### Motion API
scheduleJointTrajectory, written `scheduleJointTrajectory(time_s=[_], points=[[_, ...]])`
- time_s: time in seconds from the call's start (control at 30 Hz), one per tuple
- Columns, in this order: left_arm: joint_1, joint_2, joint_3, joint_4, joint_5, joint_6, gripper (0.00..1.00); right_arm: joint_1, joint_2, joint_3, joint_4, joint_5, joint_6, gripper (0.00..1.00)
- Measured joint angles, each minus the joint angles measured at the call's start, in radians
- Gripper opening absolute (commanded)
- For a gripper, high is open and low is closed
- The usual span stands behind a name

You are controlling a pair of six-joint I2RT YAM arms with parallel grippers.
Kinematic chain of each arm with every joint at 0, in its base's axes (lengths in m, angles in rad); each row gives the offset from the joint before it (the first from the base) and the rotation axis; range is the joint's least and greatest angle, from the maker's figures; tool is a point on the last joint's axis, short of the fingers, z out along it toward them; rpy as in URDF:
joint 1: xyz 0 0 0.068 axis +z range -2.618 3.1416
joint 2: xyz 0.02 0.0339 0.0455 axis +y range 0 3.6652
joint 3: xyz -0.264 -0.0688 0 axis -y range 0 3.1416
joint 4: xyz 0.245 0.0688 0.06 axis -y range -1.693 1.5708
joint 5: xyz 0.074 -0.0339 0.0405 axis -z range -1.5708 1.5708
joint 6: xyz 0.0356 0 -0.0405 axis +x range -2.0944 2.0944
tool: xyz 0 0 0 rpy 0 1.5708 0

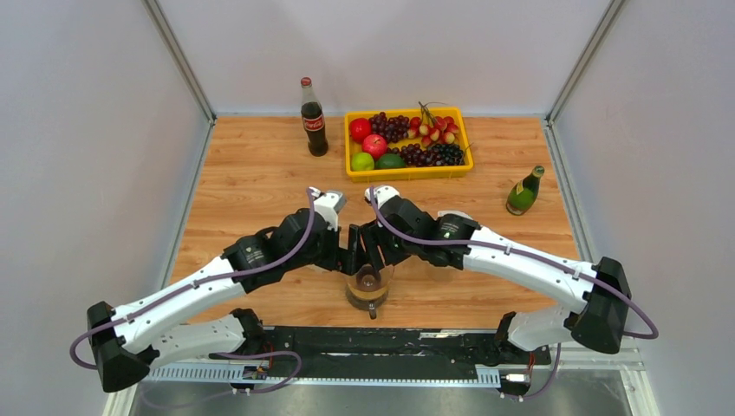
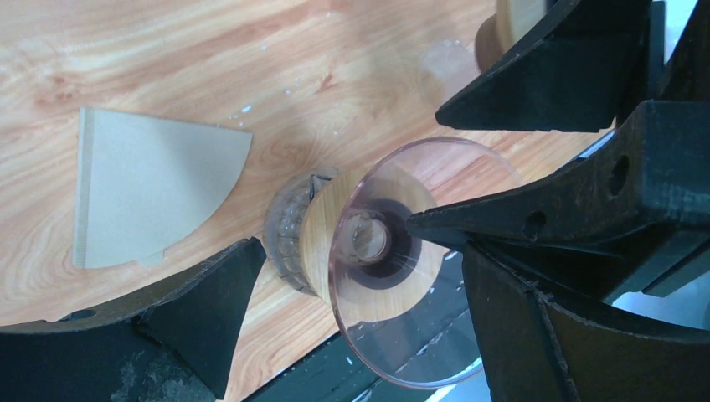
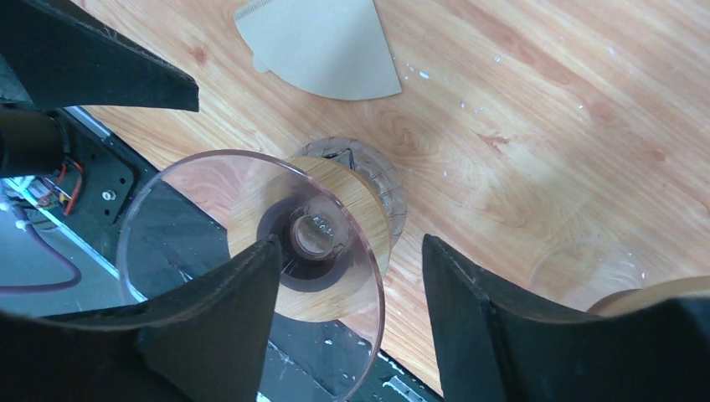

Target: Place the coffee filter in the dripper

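Note:
The dripper [image 1: 368, 290], a clear cone with a wooden collar on a glass base, stands upright near the table's front edge. It shows from above in both wrist views [image 2: 393, 276] [image 3: 251, 243] and nothing lies inside it. The coffee filter [image 2: 151, 188] [image 3: 322, 46], a beige paper fan, lies flat on the wood beside the dripper; in the top view the arms hide it. My left gripper [image 1: 351, 251] [image 2: 360, 251] hangs open over the dripper and holds nothing. My right gripper [image 1: 379, 251] [image 3: 352, 243] is open too, its fingers [image 3: 209, 335] straddling the cone's rim.
A cola bottle [image 1: 313, 121] and a yellow tray [image 1: 407, 173] of fruit stand at the back. A green bottle [image 1: 524, 192] stands at the right. A clear glass piece with a wooden part [image 3: 586, 268] sits just right of the dripper. The black rail [image 1: 381, 342] runs along the near edge.

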Motion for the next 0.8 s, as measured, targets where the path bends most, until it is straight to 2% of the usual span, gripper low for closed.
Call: scheduleJointTrajectory(time_s=[0.27,0.53,0.7,0.8], points=[[0.000,-0.103,0.089,-0.025,-0.087,0.030,1.00,-0.002,-0.114,0.050,-0.005,0.104,-0.028,0.99],[0.020,-0.186,0.098,-0.094,-0.283,0.016,1.00,-0.003,-0.263,0.060,-0.005,0.282,-0.042,1.00],[0.124,-0.191,0.087,-0.127,-0.367,0.002,1.00,-0.023,-0.360,0.060,-0.006,0.386,-0.046,1.00],[0.202,-0.182,0.049,-0.106,-0.358,0.003,1.00,-0.080,-0.404,0.060,-0.006,0.420,-0.046,1.00]])
